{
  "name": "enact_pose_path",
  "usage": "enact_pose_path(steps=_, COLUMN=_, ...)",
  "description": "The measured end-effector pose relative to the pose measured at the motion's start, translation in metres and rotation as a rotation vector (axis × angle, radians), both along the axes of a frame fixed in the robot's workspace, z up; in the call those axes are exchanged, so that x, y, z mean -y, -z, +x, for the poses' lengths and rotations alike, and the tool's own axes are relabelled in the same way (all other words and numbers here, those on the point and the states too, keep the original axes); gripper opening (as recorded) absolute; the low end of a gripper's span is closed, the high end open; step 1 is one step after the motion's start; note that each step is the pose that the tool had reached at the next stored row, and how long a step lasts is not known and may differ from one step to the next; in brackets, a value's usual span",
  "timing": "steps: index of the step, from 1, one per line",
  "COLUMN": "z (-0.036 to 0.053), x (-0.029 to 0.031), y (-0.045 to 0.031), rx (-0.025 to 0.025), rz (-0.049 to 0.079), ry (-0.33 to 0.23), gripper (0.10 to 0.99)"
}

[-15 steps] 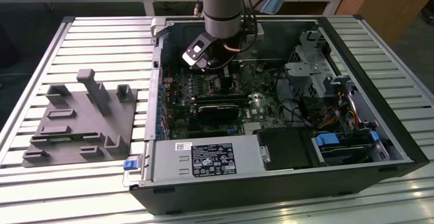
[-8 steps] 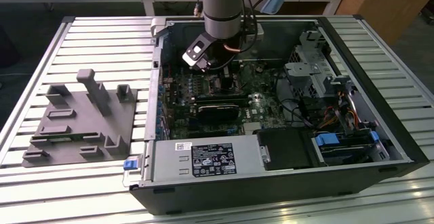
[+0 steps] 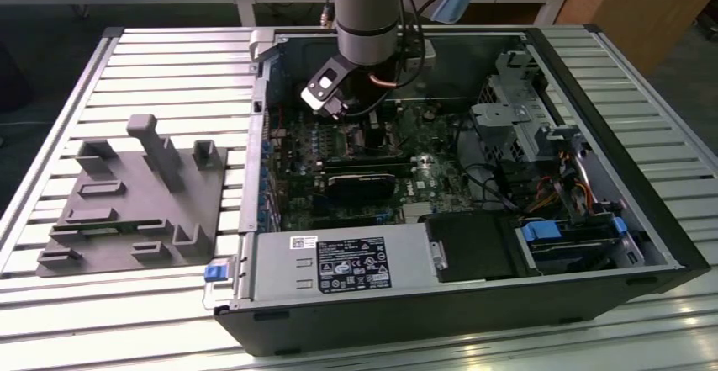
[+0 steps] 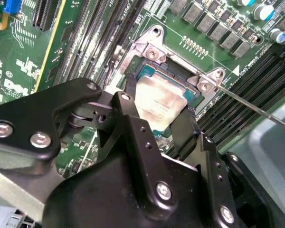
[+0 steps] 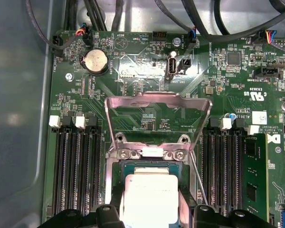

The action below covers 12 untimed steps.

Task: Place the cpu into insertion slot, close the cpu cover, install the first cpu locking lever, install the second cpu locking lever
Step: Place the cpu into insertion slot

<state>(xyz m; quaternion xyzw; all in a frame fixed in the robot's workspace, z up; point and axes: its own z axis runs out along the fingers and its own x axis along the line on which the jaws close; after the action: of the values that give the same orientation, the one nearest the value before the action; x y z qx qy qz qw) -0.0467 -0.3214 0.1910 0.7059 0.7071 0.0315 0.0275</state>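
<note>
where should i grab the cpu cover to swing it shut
I'd take the cpu cover by its free crossbar, the edge farthest from the hinge. It stands tilted open, a thin frame with a large cut-out, so one of the fingers can reach through the opening and pinch the bar across its flat faces, coming from above the board. The gripper is shut on the cpu.

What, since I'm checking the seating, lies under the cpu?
The insertion slot shows its black rim beside the cpu; the slot's centre is covered by it. Whether the cpu is seated cannot be told.
</note>
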Motion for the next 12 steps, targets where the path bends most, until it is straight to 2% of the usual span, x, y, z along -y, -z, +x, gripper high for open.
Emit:
enact_pose_path(steps=11, z=0.0001, x=-0.0002, y=0.0006, rx=0.0007, rz=0.001, ry=0.0, gripper=0.549)
enact_pose_path(steps=12, z=0.0001, x=-0.0001, y=0.0006, rx=0.0006, rz=0.001, ry=0.0, gripper=0.612)
